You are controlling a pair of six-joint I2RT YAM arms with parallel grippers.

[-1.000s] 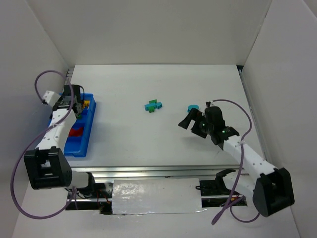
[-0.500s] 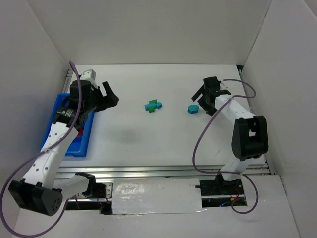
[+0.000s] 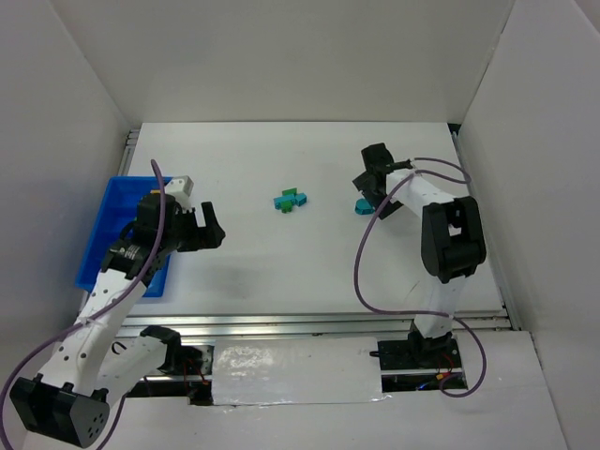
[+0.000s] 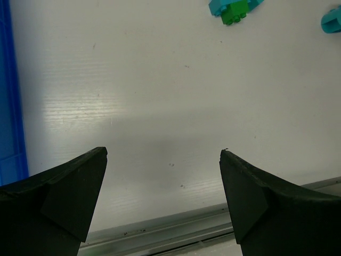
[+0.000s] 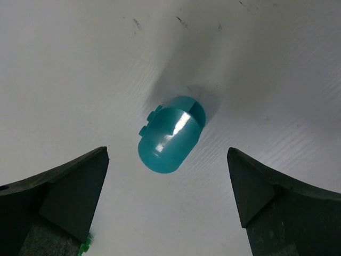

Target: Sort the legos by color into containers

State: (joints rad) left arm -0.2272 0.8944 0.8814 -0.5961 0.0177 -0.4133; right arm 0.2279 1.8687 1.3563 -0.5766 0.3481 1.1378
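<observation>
A rounded teal lego point(image 5: 170, 140) lies on the white table, right under my right gripper point(image 5: 167, 151), which is open with a finger on either side of it and not touching. From above, my right gripper point(image 3: 367, 183) covers only a small part of that brick point(image 3: 360, 207). A small cluster of teal and green legos point(image 3: 291, 200) sits mid-table, seen far off as the cluster point(image 4: 234, 8) in the left wrist view. My left gripper point(image 3: 208, 230) hangs open and empty point(image 4: 162, 152) just right of the blue tray of containers point(image 3: 108, 211). My left arm hides what lies in the tray.
White walls enclose the table on three sides. A metal rail point(image 3: 319, 323) runs along the near edge, close below my left fingers point(image 4: 64, 192). The tray's blue rim point(image 4: 8, 106) shows at the far left of the left wrist view.
My left gripper has swung off the tray toward the near table area and opened fully. My right arm has reached forward and down, bringing its open gripper over the teal brick.
</observation>
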